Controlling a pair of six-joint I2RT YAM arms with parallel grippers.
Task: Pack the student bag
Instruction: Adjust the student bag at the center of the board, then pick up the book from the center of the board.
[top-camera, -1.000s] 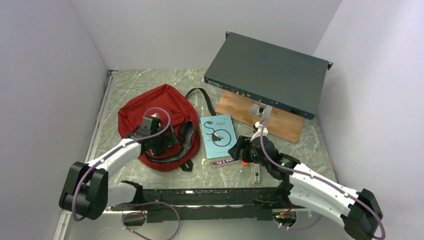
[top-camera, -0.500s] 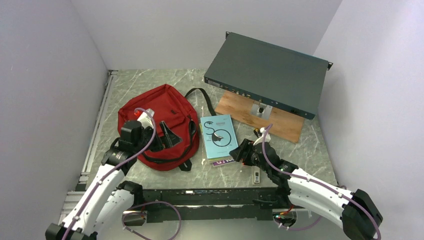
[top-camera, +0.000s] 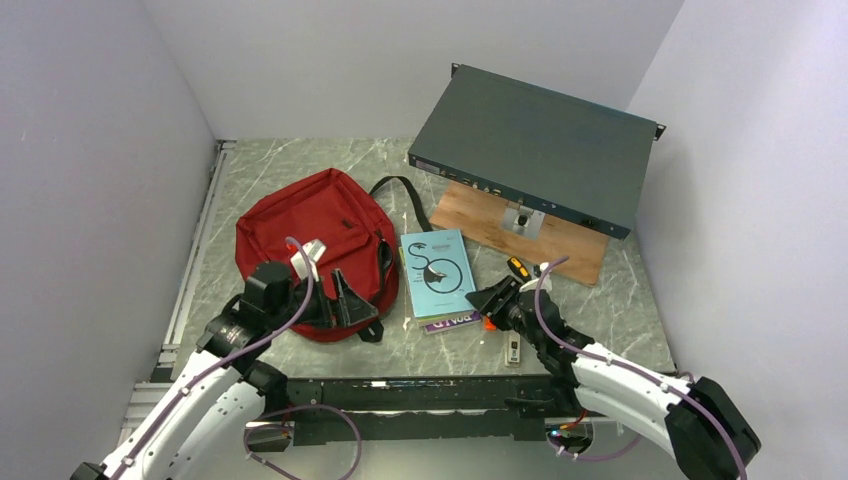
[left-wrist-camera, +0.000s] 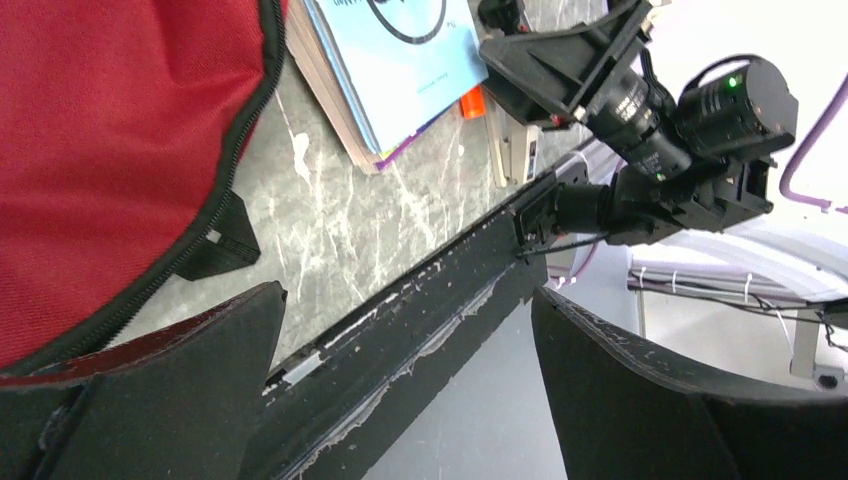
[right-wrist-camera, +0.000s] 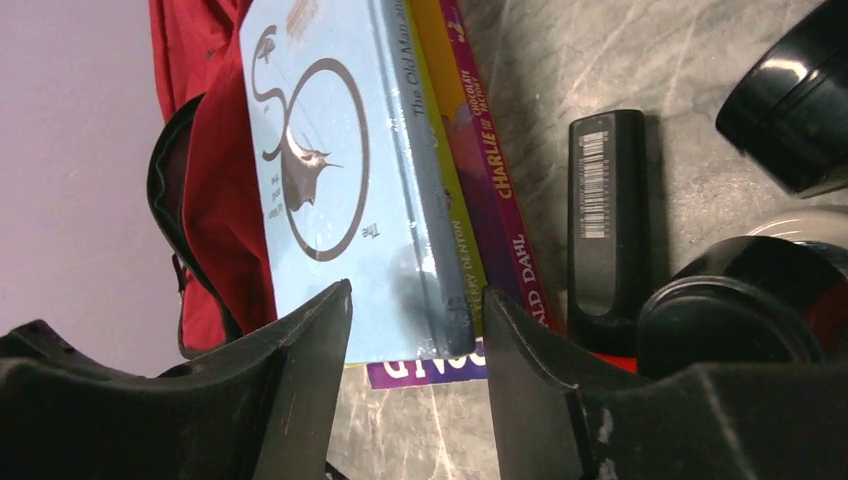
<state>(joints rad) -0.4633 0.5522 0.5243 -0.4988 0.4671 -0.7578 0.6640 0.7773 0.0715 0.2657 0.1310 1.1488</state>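
Student bag (top-camera: 310, 225), dark red, lies flat on the marble table (top-camera: 300, 165), left of a short stack of books, as two robot arms work the near edge. Its black-zipped rim sits just beside the stack; from above it cannot be told how far the mouth is open.

The right gripper (top-camera: 487, 302) is low at the stack's near edge, jaws partly drawn in and bracketing the pale blue book (top-camera: 437, 272) on top. The wrist view shows one finger over the cover and the other down by the yellow and purple spines below. Whether the pads already bite cannot be told. The left gripper (top-camera: 350, 303) hangs at the bag's near rim, jaws spread wide and holding nothing.

Packing looks barely begun, with the first book to be picked. To do it well, the lower finger should probably slip in beneath the blue book alone, so the yellow one is not dragged along. The jaws should then close squarely across the edge, not on a corner, since the glossy cover may slide. A black barcoded stick (top-camera: 513, 350) lies just beside the purple book and could be nudged. Before the book travels, the free gripper would best pinch the zip rim and hold the mouth up.
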